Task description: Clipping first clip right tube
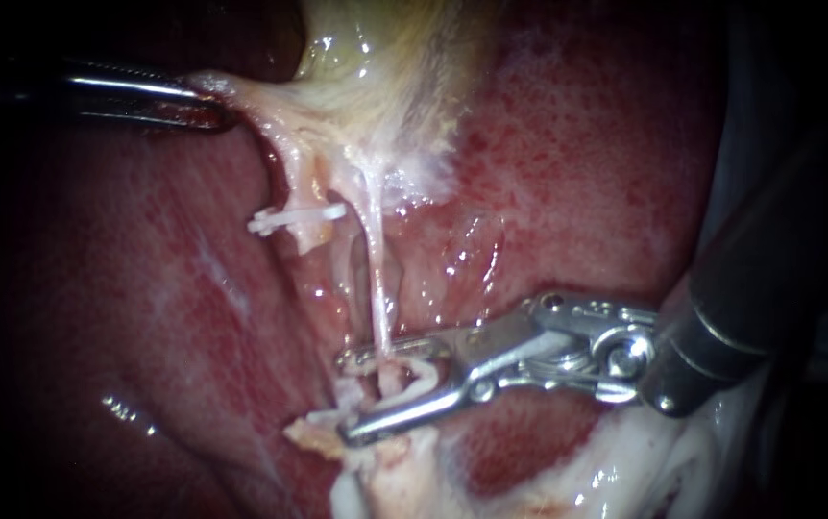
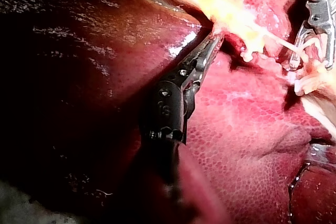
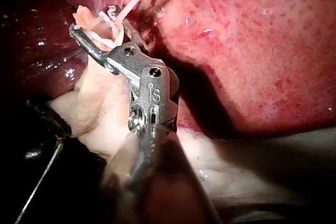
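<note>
The yellowish gallbladder (image 1: 366, 58) lies at the top, over the red liver (image 1: 577, 173). My left instrument (image 1: 210, 102) comes in from the left, and its jaws are shut on a stretched fold of gallbladder tissue (image 2: 214, 36). Two pale tubes run down from the gallbladder. The left tube carries a white clip (image 1: 294, 219). The thin right tube (image 1: 377, 288) passes between the jaws of my right instrument (image 1: 345, 396). These jaws stand apart, holding a white clip (image 1: 416, 371) astride the tube. The right wrist view shows the same hold (image 3: 93, 20).
Pale fatty tissue (image 1: 625, 471) lies under the right instrument's shaft. Wet, glistening liver surface fills the area to the left (image 1: 145, 336). In the left wrist view my right instrument (image 2: 317, 14) shows beyond the left jaws.
</note>
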Robot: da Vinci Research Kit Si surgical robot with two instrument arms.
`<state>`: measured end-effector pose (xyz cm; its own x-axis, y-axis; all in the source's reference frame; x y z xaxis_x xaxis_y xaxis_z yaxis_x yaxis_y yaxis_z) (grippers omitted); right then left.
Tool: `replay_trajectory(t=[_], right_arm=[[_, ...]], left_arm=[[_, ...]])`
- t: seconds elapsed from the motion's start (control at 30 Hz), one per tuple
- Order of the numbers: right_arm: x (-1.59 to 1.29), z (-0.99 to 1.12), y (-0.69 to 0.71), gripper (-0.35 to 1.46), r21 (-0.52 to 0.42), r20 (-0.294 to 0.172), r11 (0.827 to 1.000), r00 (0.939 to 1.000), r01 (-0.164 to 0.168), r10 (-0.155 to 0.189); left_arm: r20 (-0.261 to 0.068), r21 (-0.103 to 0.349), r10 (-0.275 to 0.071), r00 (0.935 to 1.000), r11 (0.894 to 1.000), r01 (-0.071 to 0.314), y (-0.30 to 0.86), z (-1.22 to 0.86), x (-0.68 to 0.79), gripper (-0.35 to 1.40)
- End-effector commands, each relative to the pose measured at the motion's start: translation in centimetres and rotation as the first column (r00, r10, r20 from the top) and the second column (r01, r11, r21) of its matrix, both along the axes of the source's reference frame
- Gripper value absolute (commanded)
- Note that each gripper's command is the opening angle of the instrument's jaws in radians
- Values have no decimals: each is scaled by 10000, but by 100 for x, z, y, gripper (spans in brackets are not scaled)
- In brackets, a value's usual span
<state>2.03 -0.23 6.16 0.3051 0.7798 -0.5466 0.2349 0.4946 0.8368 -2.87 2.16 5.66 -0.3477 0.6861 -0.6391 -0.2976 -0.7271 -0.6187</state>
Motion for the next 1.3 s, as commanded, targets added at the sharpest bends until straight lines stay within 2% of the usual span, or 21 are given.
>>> replay_trajectory(t=[0.03, 0.23, 0.43, 0.53, 0.63, 0.67, 0.93, 1.1, 1.3], right_arm=[[0, -3, 1, 46, 62, -16, 10000, 10000, 33, -33], [-5, -1, 3, 35, 125, -31, 9999, 9999, 98, -97], [-11, 4, 6, 17, 238, 3, 9996, 9999, 128, -128], [-13, 4, 6, -3, 240, -5, 9996, 9999, 141, -141], [-14, 2, 7, -32, 301, 10, 9994, 9999, 157, -158], [-15, 2, 7, -35, 360, 31, 9992, 9999, 164, -165], [-15, 2, 8, -35, 1057, 343, 9942, 9991, 193, -230], [-15, 4, 5, -35, 1073, 110, 9922, 9978, 631, -646], [-14, 5, 5, -35, 1121, 114, 9914, 9975, 681, -698]], left_arm=[[2, 1, 1, 10000, 10000, -1, 0, 0, 0, -35], [1, 2, 0, 10000, 10000, 0, 0, 0, 0, -35], [1, 2, -1, 10000, 10000, 1, 0, 0, 0, -35], [1, 2, 0, 10000, 10000, 0, 0, 1, 0, -35], [1, 2, -1, 10000, 10000, 1, 1, 1, 0, -35], [1, 2, -1, 10000, 10000, 1, 1, 1, 0, -35], [-1, 1, -3, 10000, 10000, 3, 1, 1, -1, -35], [-1, 2, -3, 10000, 10000, 3, 2, 3, 0, -35], [-1, 1, -5, 10000, 10000, 5, 3, 5, 0, -35]])
